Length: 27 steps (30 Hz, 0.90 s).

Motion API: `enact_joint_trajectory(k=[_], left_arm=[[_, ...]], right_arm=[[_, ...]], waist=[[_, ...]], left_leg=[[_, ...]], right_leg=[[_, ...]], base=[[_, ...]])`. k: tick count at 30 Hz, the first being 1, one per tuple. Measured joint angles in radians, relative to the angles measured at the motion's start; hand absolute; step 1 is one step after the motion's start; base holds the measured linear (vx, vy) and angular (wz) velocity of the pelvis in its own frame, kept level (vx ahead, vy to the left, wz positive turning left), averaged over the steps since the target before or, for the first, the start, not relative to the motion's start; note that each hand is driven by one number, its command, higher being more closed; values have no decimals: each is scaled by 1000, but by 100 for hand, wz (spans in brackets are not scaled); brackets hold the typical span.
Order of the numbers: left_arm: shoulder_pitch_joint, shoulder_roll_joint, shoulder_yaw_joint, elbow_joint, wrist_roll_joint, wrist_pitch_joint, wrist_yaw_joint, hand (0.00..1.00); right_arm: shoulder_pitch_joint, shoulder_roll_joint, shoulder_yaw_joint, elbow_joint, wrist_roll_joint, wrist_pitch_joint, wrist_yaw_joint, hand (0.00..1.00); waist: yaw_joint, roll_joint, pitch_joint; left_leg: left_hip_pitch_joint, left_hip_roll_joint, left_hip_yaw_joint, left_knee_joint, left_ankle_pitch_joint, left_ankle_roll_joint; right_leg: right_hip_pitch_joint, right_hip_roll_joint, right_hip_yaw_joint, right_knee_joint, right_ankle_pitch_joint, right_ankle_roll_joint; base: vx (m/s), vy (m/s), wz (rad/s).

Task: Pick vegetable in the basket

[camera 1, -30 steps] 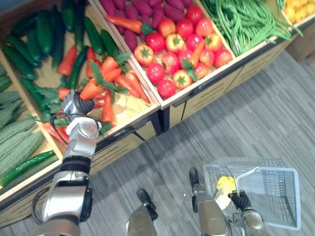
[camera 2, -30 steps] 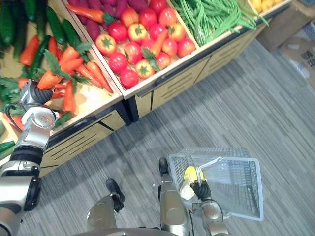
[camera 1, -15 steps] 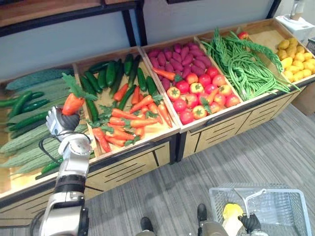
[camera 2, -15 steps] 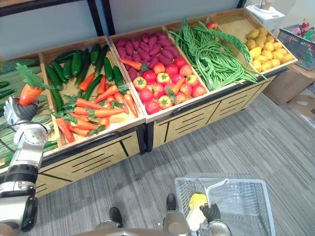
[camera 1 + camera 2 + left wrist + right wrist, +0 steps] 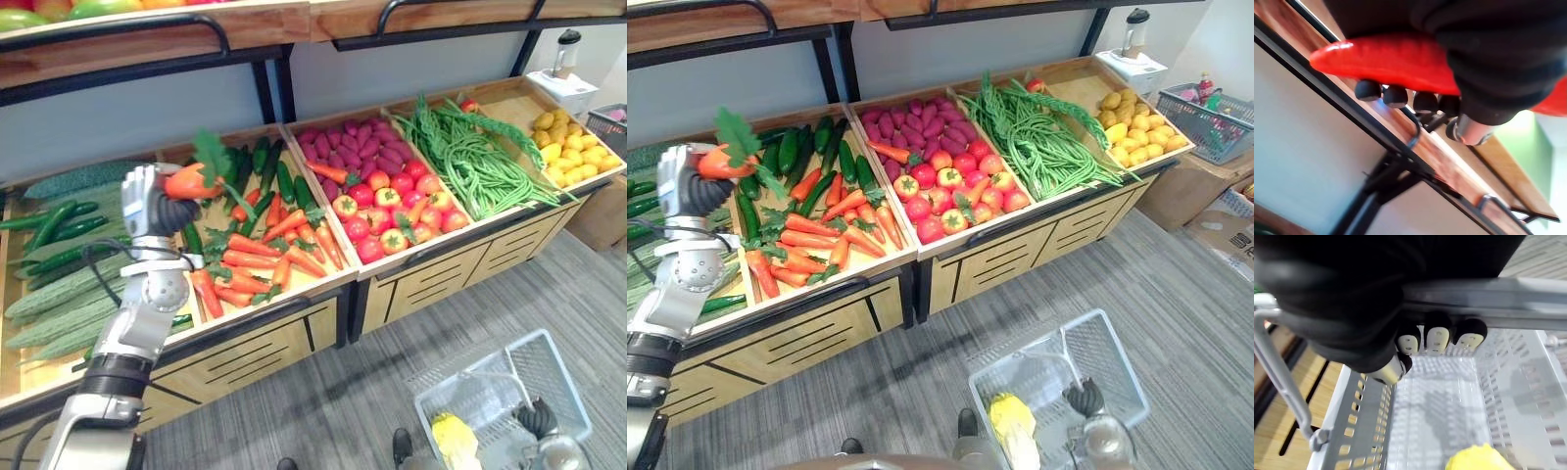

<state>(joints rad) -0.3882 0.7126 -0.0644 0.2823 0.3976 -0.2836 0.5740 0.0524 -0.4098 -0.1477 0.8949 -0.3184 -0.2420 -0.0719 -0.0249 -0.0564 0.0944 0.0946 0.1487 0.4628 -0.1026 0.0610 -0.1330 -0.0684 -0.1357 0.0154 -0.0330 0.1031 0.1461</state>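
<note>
Basket (image 5: 1087, 348) sits at the lower right of the eye views with a yellow vegetable (image 5: 1011, 421) inside. The right wrist view shows the right hand (image 5: 1084, 397) with fingers (image 5: 1438, 337) curled round the handle (image 5: 1508, 293). Farther off, at upper left, the left hand (image 5: 162, 201) holds a carrot (image 5: 191, 181) above the carrot crate (image 5: 331, 276). Its fingertips (image 5: 1396, 95) wrap the carrot in the left wrist view, and the green leaves show in the eye views.

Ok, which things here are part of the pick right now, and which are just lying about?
In the job: carrot, gripped in the left robot hand above the crate; basket, its handle held by the right robot hand; yellow vegetable already in it.
Lying about: loose carrots, cucumbers, tomatoes, green beans, purple tubers, yellow produce in the crates.
</note>
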Motion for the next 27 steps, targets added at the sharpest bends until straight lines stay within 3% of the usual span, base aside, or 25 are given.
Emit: enact_joint_trajectory(k=[4, 5, 9, 17, 24, 27], left_arm=[[1, 5, -103, -90, 18, -44, -22, 100], [4, 5, -211, -139, 48, -78, -40, 100], [7, 4, -272, -152, 58, -87, -63, 100], [-1, -55, -576, -161, 57, -122, -168, 100], [-57, -112, -763, -153, 55, -133, -228, 100], [-64, -152, -796, -146, 53, -127, -230, 100]], right_arm=[[-11, -46, 59, -138, -46, -28, 59, 100], [-11, -94, 131, -268, -67, -38, 126, 100], [-10, -136, 184, -352, -75, -69, 190, 100], [-14, -304, 376, -571, -71, -128, 317, 100], [-70, -357, 474, -663, -74, -150, 344, 100], [-96, -375, 479, -703, -101, -172, 339, 100]], waist=[[0, -24, -19], [-7, -50, -46], [-39, -69, -65], [-86, -61, -112], [-113, -53, -127], [-121, -46, -130]], left_leg=[[31, 9, 45, 0, -12, -15], [65, 17, 95, 0, -27, -24], [93, 18, 133, 0, -39, -30], [142, 24, 216, 6, -69, -46], [182, 46, 288, 11, -85, -64], [177, 73, 305, 78, -124, -72]], right_leg=[[3, 16, 41, 3, -1, 3], [3, 32, 86, 10, -1, 4], [3, 41, 109, 19, -5, 9], [-5, 57, 168, 37, -22, 8], [-19, 91, 199, 64, -39, -10], [-30, 104, 206, 96, -54, -21]], base=[[56, -15, -42], [86, -27, -78], [47, -13, -32], [39, 3, -29], [49, -3, -26], [63, 5, -23]])
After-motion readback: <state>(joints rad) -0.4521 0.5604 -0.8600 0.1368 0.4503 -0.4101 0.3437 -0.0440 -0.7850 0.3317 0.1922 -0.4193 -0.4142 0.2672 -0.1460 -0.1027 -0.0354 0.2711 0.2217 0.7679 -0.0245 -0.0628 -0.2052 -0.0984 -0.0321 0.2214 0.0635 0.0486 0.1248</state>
